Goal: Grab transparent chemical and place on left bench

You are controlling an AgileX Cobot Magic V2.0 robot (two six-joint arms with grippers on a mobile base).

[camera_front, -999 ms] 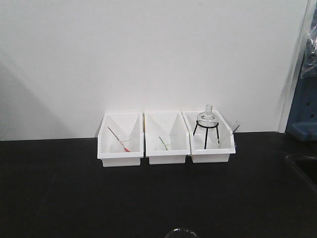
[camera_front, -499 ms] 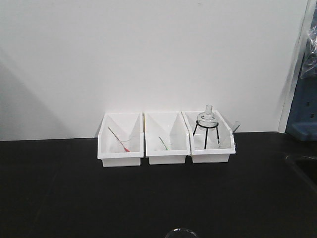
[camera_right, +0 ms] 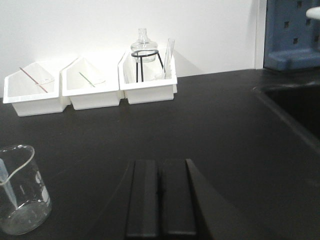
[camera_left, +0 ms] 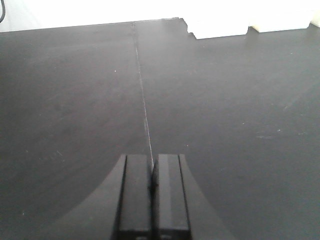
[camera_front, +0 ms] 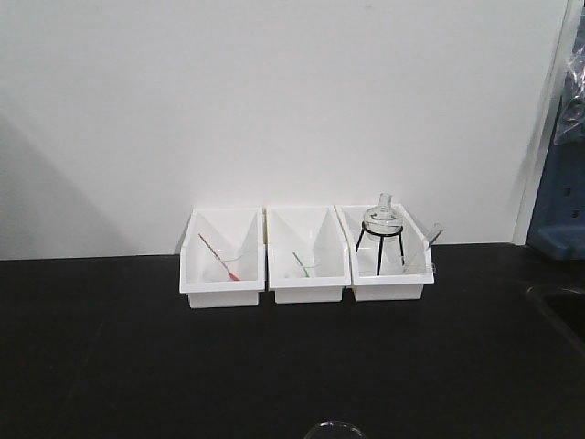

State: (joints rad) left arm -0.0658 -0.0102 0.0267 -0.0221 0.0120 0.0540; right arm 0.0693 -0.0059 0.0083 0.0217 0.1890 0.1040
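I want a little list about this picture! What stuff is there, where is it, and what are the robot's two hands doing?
beaker: small clear glass beaker with a thin pipette, standing on the black bench, left of the right gripper
bins: three white plastic bins in a row by the white wall
flask: round glass flask on a black wire tripod, in the rightmost bin
left gripper: shut, empty, over bare bench
right gripper: shut, empty

a lab: black bench (camera_front: 110,347), white bins (camera_front: 303,263), glass flask (camera_front: 381,218) on tripod.
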